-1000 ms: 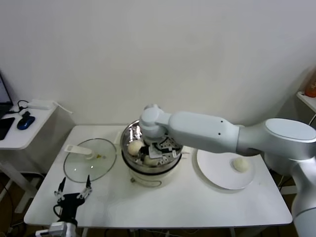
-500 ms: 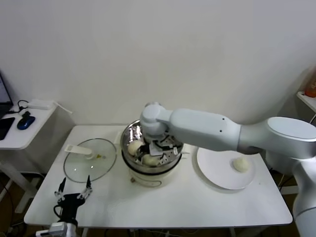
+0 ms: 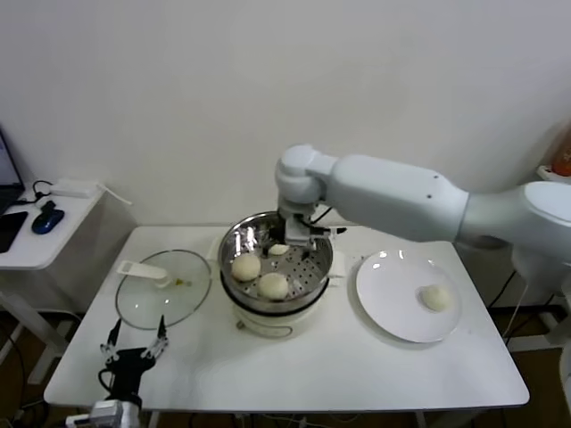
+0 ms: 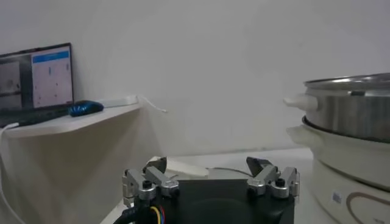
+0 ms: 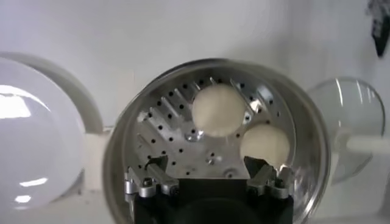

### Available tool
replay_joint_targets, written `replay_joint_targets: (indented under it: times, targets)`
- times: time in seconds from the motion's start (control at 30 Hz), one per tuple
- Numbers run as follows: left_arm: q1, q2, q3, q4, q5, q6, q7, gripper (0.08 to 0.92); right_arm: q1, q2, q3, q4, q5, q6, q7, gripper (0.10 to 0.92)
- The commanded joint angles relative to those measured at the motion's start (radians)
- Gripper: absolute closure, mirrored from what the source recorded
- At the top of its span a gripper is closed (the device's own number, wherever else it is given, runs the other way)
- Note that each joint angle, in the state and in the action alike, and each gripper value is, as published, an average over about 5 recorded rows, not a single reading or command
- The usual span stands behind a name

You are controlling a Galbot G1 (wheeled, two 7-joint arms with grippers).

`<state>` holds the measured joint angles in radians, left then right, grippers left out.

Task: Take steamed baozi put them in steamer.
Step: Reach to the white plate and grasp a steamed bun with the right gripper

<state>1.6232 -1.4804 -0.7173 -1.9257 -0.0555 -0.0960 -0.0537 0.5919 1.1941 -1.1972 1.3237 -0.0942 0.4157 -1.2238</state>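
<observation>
The steamer (image 3: 234, 294) stands mid-table, a shiny steel pot with a perforated tray (image 5: 177, 131). Two cream-white baozi (image 3: 245, 266) (image 3: 273, 285) lie on that tray, also seen in the right wrist view (image 5: 264, 145) (image 5: 218, 109). Another baozi (image 3: 435, 297) rests on the white plate (image 3: 393, 308) to the right. My right gripper (image 3: 299, 236) (image 5: 207, 163) hangs open and empty above the steamer's back rim, clear of the buns. My left gripper (image 3: 134, 343) (image 4: 210, 163) is parked open and empty at the table's front left corner.
A round glass lid (image 3: 163, 290) (image 5: 347, 122) with a white handle lies left of the steamer. A low side table (image 3: 36, 236) with a blue mouse stands further left. A wall runs close behind the table. The plate (image 5: 36, 140) adjoins the steamer.
My right gripper has risen out of the steamer and drawn back toward its far rim, leaving a baozi lying free on the tray. The left arm has not moved.
</observation>
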Motion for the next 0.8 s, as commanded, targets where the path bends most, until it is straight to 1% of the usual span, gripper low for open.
replay_joint_targets:
  times: [0.03,0.2,0.33,0.43,0.6,0.8]
  targets:
    - [-0.001,0.012,0.002,-0.013,-0.007,-0.001,0.000,0.177,0.236,-0.222,-0.221,-0.075,0.623,-0.398,0.050,0.203]
    - [-0.002,0.011,0.010,-0.024,-0.008,-0.003,0.001,0.177,0.235,-0.338,-0.250,-0.123,0.717,-0.495,0.055,0.203]
    - [-0.003,0.009,0.016,-0.031,-0.007,-0.003,0.002,0.177,0.201,-0.437,-0.251,-0.146,0.705,-0.526,0.057,0.203]
    - [-0.003,0.008,0.019,-0.034,-0.006,-0.004,0.003,0.177,0.136,-0.510,-0.214,-0.164,0.636,-0.529,0.057,0.203]
    - [0.002,0.006,0.022,-0.038,-0.002,-0.005,0.003,0.177,-0.044,-0.607,-0.084,-0.180,0.463,-0.520,0.055,0.203]
    - [0.014,0.005,0.019,-0.047,0.001,-0.007,0.004,0.177,-0.252,-0.648,0.079,-0.187,0.287,-0.503,0.065,0.203]
